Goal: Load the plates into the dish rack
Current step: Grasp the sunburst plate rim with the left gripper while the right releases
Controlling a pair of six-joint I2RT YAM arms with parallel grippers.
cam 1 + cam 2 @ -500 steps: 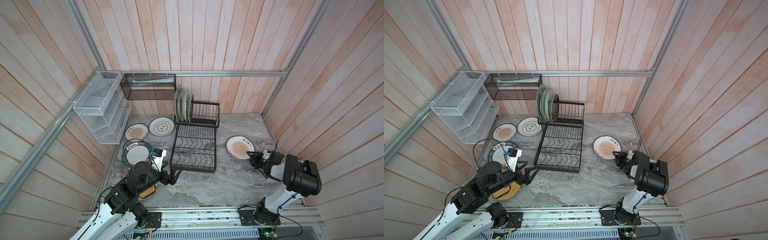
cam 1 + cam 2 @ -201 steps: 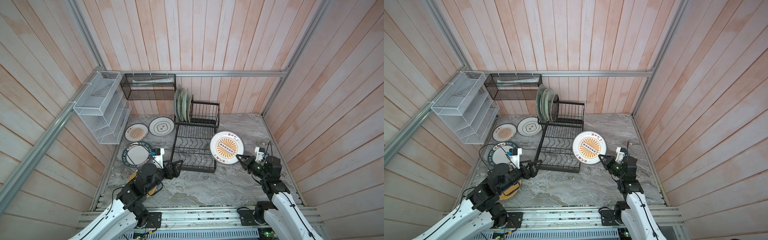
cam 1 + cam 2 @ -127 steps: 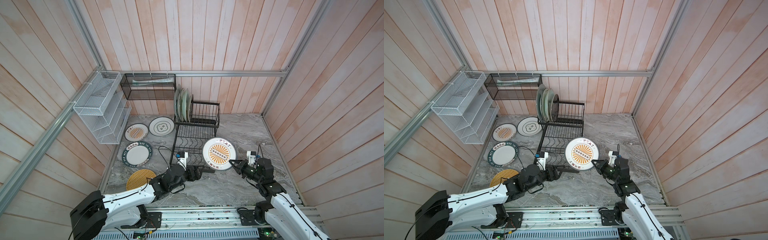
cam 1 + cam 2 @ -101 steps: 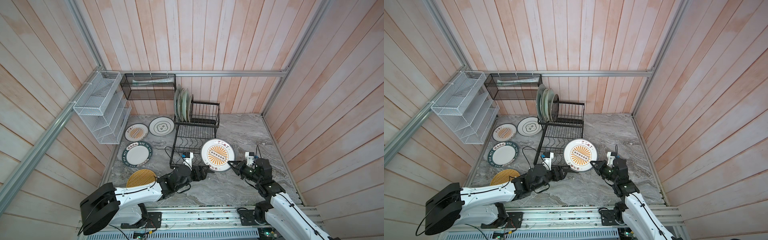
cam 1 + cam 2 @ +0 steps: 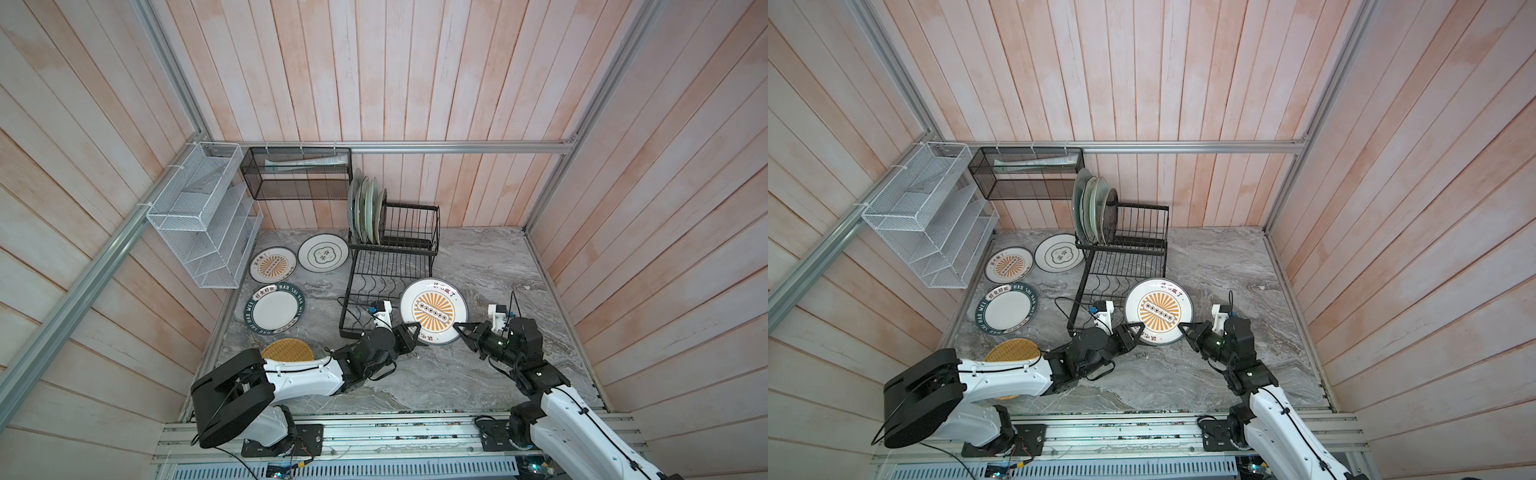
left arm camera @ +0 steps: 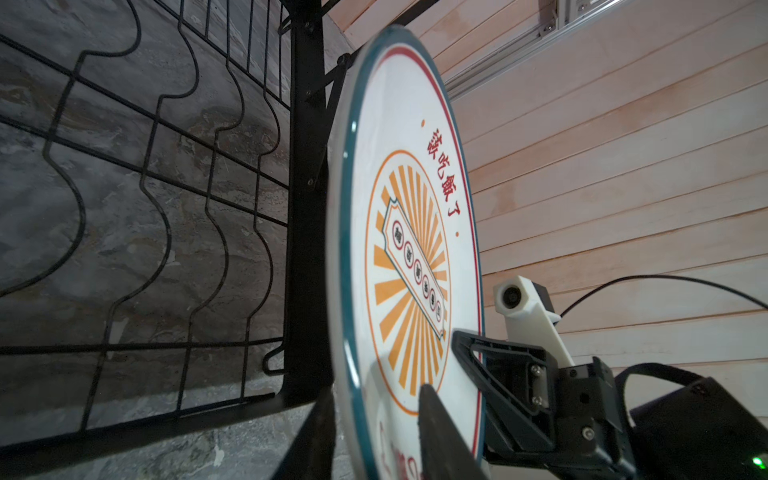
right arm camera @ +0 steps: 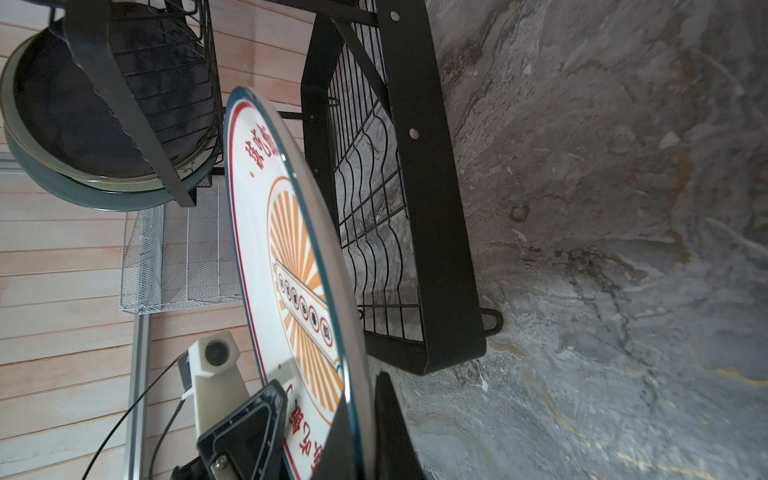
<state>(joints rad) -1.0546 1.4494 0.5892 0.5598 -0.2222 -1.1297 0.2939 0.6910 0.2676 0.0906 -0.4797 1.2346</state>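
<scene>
A white plate with an orange sunburst [image 5: 432,309] [image 5: 1158,311] hangs tilted on edge beside the front right corner of the black dish rack [image 5: 390,266] [image 5: 1125,262]. My right gripper [image 5: 459,328] [image 7: 361,395] is shut on its lower right rim. At the lower left rim my left gripper [image 5: 417,334] [image 6: 378,399] has one finger on the plate's face [image 6: 415,249] and one behind it, still closing on it. Several plates [image 5: 365,212] stand upright in the rack's upper tier. The lower tier of wavy slots holds nothing.
Plates lie flat on the marble left of the rack: another sunburst plate [image 5: 273,266], a white lettered plate [image 5: 323,253], a dark-rimmed plate [image 5: 274,308] and a yellow ribbed plate [image 5: 286,350]. A white mesh organizer [image 5: 199,232] and a black mesh basket [image 5: 297,174] hang on the walls.
My right gripper lifted the sunburst plate off the table and carried it left to the rack's front corner. My left arm swung across from the left and its jaws are closing on the plate's rim.
</scene>
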